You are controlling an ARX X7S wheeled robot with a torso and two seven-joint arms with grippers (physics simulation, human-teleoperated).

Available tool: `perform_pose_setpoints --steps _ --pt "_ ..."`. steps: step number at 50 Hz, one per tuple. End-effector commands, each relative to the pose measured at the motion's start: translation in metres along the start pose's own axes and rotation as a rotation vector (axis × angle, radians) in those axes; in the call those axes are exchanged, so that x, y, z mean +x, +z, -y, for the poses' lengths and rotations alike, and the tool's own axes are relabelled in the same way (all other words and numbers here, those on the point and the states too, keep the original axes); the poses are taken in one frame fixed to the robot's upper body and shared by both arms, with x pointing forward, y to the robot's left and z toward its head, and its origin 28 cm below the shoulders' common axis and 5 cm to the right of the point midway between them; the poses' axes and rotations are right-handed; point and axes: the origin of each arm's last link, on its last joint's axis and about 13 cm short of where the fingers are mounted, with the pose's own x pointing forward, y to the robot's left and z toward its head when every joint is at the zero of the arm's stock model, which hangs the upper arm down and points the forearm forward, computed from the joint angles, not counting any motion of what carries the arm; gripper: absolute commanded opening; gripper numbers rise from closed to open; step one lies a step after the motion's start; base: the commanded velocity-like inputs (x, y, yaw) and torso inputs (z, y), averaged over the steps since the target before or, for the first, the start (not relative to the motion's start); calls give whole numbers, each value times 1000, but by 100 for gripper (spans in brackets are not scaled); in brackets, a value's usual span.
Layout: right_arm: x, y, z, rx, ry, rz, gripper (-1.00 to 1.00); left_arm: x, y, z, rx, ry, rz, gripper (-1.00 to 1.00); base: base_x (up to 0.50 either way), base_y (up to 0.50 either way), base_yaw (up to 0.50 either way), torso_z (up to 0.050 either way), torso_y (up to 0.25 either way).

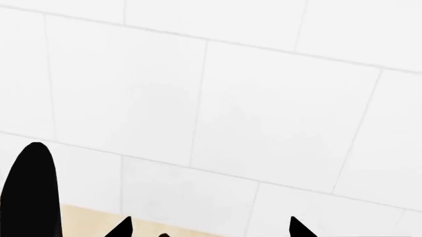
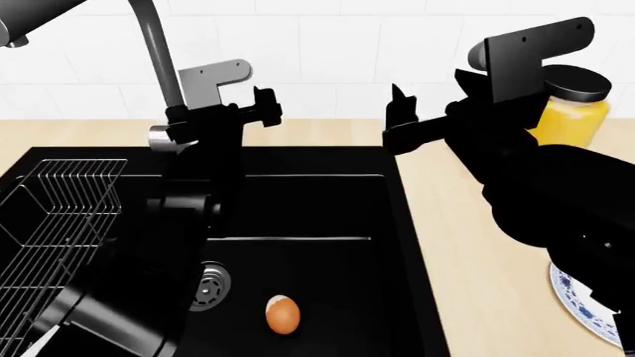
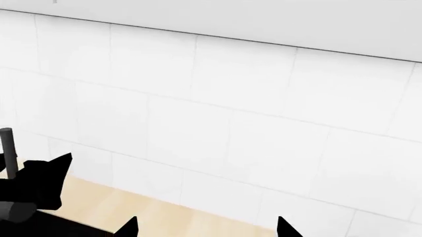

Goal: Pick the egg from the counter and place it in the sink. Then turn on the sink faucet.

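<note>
In the head view, the egg [image 2: 282,314] is lying nearest the camera on the floor of the sink [image 2: 297,204], just beside the round steel drain [image 2: 210,285] and touching neither arm. A wire rack [image 2: 55,230] is sitting in the sink's left part. On the counter [image 2: 466,245] at the near right, a blue-patterned plate [image 2: 585,309] is peeking out from under the right arm.

The left arm is rising from the lower left over the basin, its forearm angling up and away so that the left gripper [image 2: 260,106] is hanging above the sink's back rim, right beside the neck of the sink faucet [image 2: 159,59]. Whether it is touching the faucet cannot be told. The right arm is coming in from the right edge, bulky and dark, with the right gripper [image 2: 397,115] held over the counter strip behind the sink, pointing toward the wall. A yellow jar [image 2: 575,111] is standing behind it.

The left wrist view is showing what the head view cannot: two black fingertips [image 1: 122,228] set well apart with nothing between them, facing the white tiled wall [image 1: 231,98] over a sliver of counter. The right wrist view likewise is showing its fingertips [image 3: 128,228] spread and empty, the wall ahead, and the faucet's thin handle lever at the frame's edge beside a dark piece of the other gripper.
</note>
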Motion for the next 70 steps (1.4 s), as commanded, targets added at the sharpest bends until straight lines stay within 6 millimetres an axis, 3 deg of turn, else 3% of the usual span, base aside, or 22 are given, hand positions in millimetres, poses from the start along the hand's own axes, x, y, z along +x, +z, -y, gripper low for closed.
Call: perform_pose_setpoints --steps 1,38,59,70 --pt "0 -2 0 2 4 -2 100 -1 -2 1 2 -4 5 100 0 0 0 0 0" --pt "1 -4 -2 5 21 -7 100 -2 -8 -2 80 17 38 100 0 0 0 -2 -38" --pt "1 -4 -3 5 25 -6 100 -1 -4 -2 23 17 10 100 1 0 0 -2 -42" --pt "2 -3 -3 2 30 -7 100 -6 -7 11 50 -122 43 100 0 0 0 0 -2"
